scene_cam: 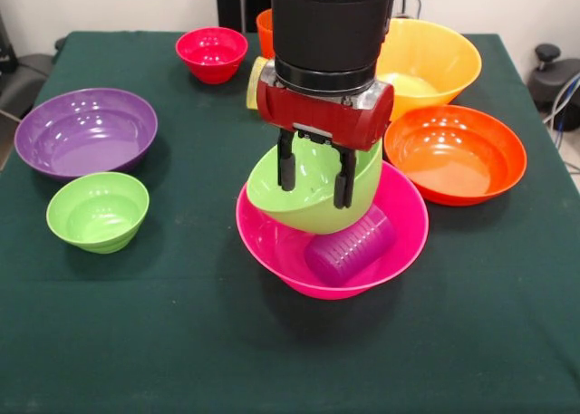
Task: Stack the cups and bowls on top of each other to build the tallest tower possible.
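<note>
Resting nearest on the green-clothed surface [290, 360]: large pink bowl [272, 242], upright, near the middle. Inside it, purple cup [349, 244], lying tipped on its side toward the bowl's right wall, mouth facing lower left. Propped over the cup and against the pink bowl's back rim, medium green bowl [313, 210], tilted with its opening facing up and left.

Reaching down into that tilted green bowl: two black fingers [287, 165], spread apart, hanging from the red gripper [315, 180]. Left finger inside the green bowl's hollow; right finger down at or just past its right rim, so the rim seems to sit between them, though cannot tell whether either pad touches it. Not clamped on anything visible.

Off to the left, well apart: small green bowl [98, 210], upright and empty. Behind it, large purple bowl [86, 131]. To the right of the pink bowl, just beside its rim, orange-red bowl [455, 153].

Farther back: yellow-orange bowl [430, 61], partly behind the arm. Small red bowl [211, 53] at the far left-centre. Peeking from behind the arm, yellow cup [255, 83] and orange cup [265, 32], mostly hidden.
</note>
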Motion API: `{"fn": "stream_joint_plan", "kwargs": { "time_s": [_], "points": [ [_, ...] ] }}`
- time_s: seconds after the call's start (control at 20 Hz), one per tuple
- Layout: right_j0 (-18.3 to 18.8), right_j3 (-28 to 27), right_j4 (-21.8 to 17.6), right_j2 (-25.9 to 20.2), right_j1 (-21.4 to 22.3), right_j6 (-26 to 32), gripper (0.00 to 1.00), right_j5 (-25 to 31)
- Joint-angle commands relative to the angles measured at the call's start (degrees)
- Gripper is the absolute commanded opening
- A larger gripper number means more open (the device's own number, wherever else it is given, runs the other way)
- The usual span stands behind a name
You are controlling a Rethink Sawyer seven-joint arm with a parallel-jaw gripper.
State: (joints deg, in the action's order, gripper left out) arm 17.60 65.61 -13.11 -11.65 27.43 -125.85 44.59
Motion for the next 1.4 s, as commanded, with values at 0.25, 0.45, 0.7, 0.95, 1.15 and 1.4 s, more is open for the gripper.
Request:
{"fn": "stream_joint_plan", "kwargs": {
  "time_s": [0.25,0.45,0.7,0.95,1.15,1.4],
  "points": [
    [-0.97,0.32,-0.02,-0.02,0.99,0.49,1.00,7.67],
    [-1.26,0.29,-0.59,0.70,1.07,0.15,1.00,7.21],
    [-1.32,0.52,-0.78,0.94,0.43,-0.02,1.00,5.71],
    [-1.66,0.61,-0.51,0.82,-0.22,-0.48,1.00,4.86],
    [-3.15,0.78,-0.88,1.43,-1.10,-2.32,1.00,3.51],
    [-4.92,1.83,-0.27,2.25,-1.43,-4.52,1.00,1.90]
  ]
}}
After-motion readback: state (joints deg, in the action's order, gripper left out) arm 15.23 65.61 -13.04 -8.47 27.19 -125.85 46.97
